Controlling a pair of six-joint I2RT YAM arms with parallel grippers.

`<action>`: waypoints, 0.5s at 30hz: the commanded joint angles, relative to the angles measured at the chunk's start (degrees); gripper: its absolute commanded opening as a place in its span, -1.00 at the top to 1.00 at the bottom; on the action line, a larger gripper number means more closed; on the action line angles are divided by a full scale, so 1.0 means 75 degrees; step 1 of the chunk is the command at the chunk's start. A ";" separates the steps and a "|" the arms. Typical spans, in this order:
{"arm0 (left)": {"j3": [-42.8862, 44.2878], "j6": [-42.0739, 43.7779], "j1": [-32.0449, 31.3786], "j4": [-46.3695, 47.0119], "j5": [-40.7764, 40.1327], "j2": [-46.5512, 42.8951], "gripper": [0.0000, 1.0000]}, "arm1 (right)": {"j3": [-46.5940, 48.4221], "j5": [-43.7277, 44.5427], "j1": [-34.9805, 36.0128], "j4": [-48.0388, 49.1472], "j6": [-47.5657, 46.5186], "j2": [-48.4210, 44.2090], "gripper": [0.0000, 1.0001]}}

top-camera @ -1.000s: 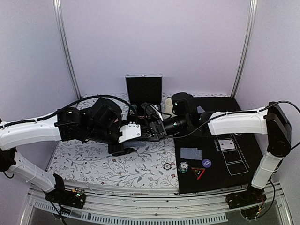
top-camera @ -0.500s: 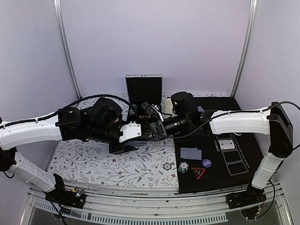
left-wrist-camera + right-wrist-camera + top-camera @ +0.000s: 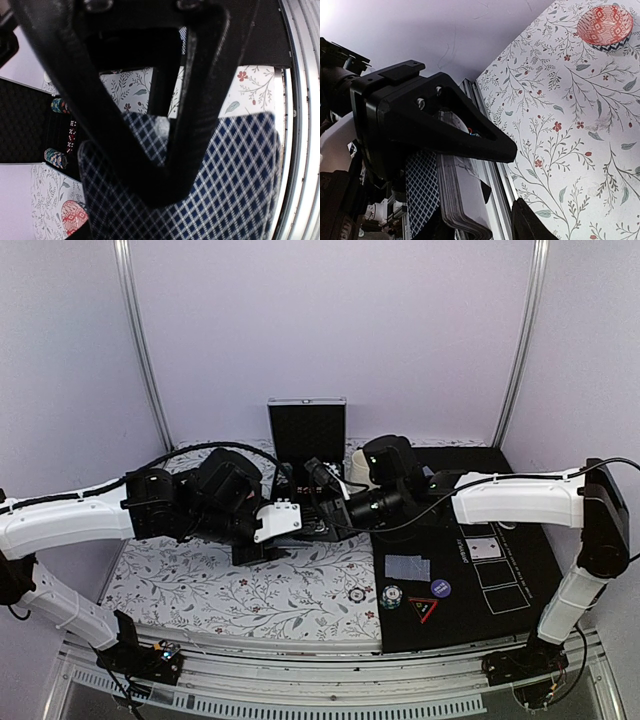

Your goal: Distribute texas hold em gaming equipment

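My left gripper (image 3: 266, 546) is shut on a deck of cards with blue-diamond backs (image 3: 235, 175) and holds it above the floral cloth. One finger (image 3: 125, 125) lies across the top card. In the right wrist view the deck (image 3: 462, 200) stands edge-on. My right gripper (image 3: 516, 179) is open, with its jaws reaching past the deck's end. It sits next to the left gripper in the top view (image 3: 318, 504). On the black mat (image 3: 520, 490) lie a face-down card (image 3: 407, 567), a face-up card (image 3: 485, 547), a striped chip (image 3: 391, 595), a dark blue disc (image 3: 440, 588) and the triangle marker (image 3: 422, 608).
A black case (image 3: 306, 430) stands open at the back, with a cream cup (image 3: 357, 465) to its right. A pink patterned dish (image 3: 605, 24) sits on the floral cloth (image 3: 200, 580). Another chip (image 3: 357, 594) lies by the mat's left edge.
My right arm has shifted slightly to the right. My left gripper and the deck have barely moved.
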 commanded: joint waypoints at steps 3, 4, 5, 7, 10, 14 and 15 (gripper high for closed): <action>0.0054 0.0020 0.0139 0.0097 -0.0053 -0.0048 0.23 | 0.0212 0.0685 0.0049 -0.0767 -0.0335 -0.0389 0.18; 0.0053 0.0021 0.0143 0.0091 -0.0053 -0.0048 0.23 | 0.0207 0.0732 0.0055 -0.0833 -0.0358 -0.0424 0.17; 0.0050 0.0021 0.0136 0.0096 -0.0044 -0.0055 0.23 | 0.0215 0.0756 0.0048 -0.0873 -0.0389 -0.0464 0.15; 0.0041 0.0029 0.0137 0.0097 -0.0010 -0.0048 0.23 | 0.0274 0.0763 0.0042 -0.0999 -0.0447 -0.0494 0.13; 0.0041 0.0014 0.0135 0.0097 0.0006 -0.0039 0.23 | 0.0461 0.0710 0.0045 -0.1205 -0.0544 -0.0481 0.07; 0.0023 0.0012 0.0139 0.0097 0.0039 -0.0039 0.23 | 0.0648 0.0508 0.0051 -0.1313 -0.0601 -0.0481 -0.03; 0.0021 0.0009 0.0134 0.0097 0.0037 -0.0036 0.23 | 0.0670 0.0450 0.0042 -0.1319 -0.0605 -0.0484 -0.05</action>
